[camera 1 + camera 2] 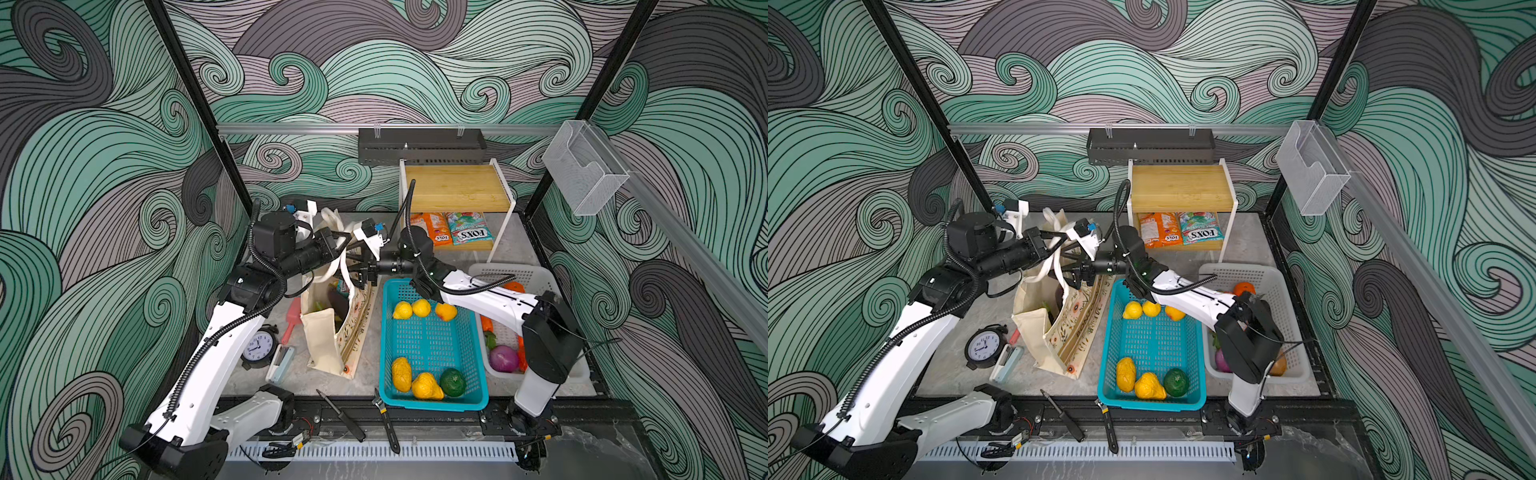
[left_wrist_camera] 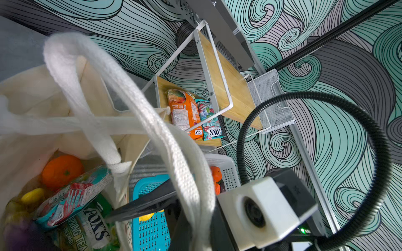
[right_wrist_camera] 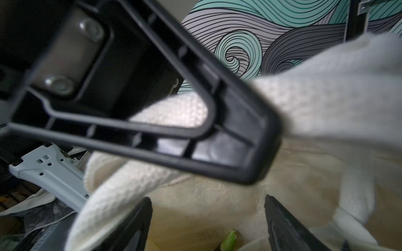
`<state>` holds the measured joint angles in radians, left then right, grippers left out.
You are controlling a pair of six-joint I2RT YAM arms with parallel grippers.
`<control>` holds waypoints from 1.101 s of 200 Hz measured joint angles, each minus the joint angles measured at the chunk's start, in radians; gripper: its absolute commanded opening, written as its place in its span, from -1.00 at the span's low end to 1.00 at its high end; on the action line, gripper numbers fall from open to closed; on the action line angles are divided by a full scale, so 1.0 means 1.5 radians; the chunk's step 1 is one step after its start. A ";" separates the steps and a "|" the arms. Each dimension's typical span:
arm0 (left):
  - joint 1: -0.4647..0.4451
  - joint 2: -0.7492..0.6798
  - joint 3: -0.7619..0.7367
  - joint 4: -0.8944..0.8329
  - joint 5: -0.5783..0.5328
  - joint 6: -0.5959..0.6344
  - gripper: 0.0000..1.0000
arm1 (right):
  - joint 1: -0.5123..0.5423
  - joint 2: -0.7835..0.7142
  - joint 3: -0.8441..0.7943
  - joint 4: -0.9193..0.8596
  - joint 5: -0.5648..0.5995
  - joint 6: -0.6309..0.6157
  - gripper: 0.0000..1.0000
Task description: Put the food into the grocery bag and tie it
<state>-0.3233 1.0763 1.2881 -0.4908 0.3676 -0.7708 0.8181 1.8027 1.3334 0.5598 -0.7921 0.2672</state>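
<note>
The cream grocery bag [image 1: 322,340] [image 1: 1038,332] stands open left of centre in both top views. Inside it the left wrist view shows an orange [image 2: 62,170], a teal-red packet [image 2: 74,195], a green packet [image 2: 93,228] and something yellow [image 2: 32,195]. My left gripper [image 2: 201,230] [image 1: 343,243] is shut on a thick white handle [image 2: 139,104] above the bag's mouth. My right gripper [image 3: 208,228] [image 1: 356,270] hangs open just right of it over the opening, nothing between its fingers; the other gripper's finger [image 3: 239,152] and the handle [image 3: 326,97] fill its view.
A teal basket [image 1: 388,332] right of the bag holds yellow fruit and a green one. Right of it, a white basket [image 1: 523,276] sits under my right arm. At the back, a shelf [image 1: 457,187] covers two packets [image 1: 469,228]. A clock [image 1: 258,345] and tools lie in front.
</note>
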 measured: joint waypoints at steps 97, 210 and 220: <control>0.001 -0.028 -0.064 0.079 0.034 0.024 -1.00 | 0.007 0.045 0.019 0.130 -0.075 0.104 0.80; 0.005 0.030 -0.002 -0.012 0.017 0.211 -1.00 | -0.005 0.088 0.050 0.140 -0.141 0.154 0.83; 0.005 0.031 -0.006 -0.007 0.017 0.210 -1.00 | -0.005 0.088 0.049 0.141 -0.139 0.155 0.83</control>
<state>-0.3164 1.1221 1.2793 -0.5011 0.3935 -0.4564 0.8101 1.9347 1.4063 0.7712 -1.0008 0.4992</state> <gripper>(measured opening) 0.102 0.913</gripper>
